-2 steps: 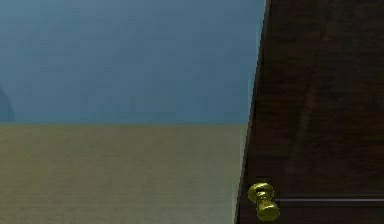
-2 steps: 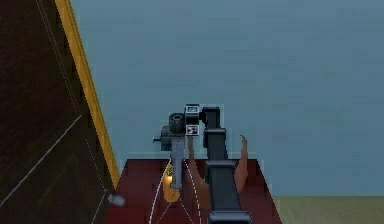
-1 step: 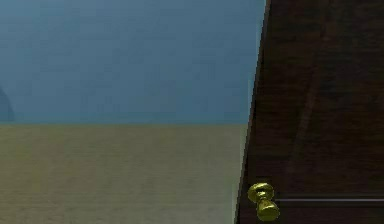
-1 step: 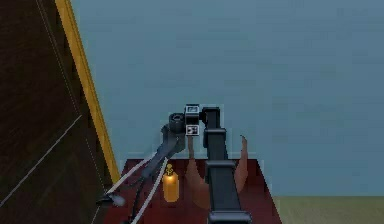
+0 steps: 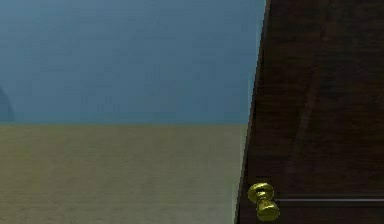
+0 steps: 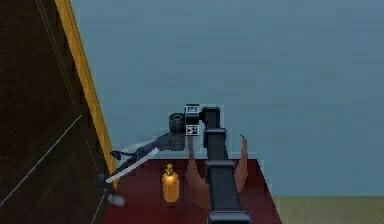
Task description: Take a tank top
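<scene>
Arm side view: the arm point(image 6: 221, 175), a dark square bar, rises from the bottom edge over a dark red tabletop point(image 6: 262, 190). Two white marker squares point(image 6: 195, 118) stand at its far end. The gripper point(image 6: 108, 168) lies to their left, its thin fingers point(image 6: 135, 153) slanting down toward the tabletop's left end. Whether the jaws are released or grasping something cannot be told, nor whether anything is held.

An amber bottle point(image 6: 171, 186) stands upright on the tabletop, just left of the arm. Two reddish-brown pointed shapes point(image 6: 245, 163) rise on either side of the arm; what they are cannot be told. Whether either belongs to the tank top cannot be told, so its place and look cannot be given.

A dark wooden panel point(image 6: 40, 110) with a yellow edge point(image 6: 85, 85) fills the left. A plain blue wall point(image 6: 280, 70) stands behind the table, and a strip of tan floor point(image 6: 330, 210) shows at the lower right.

Forward view: a blue wall point(image 5: 130, 60) meets a tan floor point(image 5: 120, 175). A dark wooden door point(image 5: 325, 100) at the right carries a brass knob point(image 5: 263, 200) near its lower left edge.
</scene>
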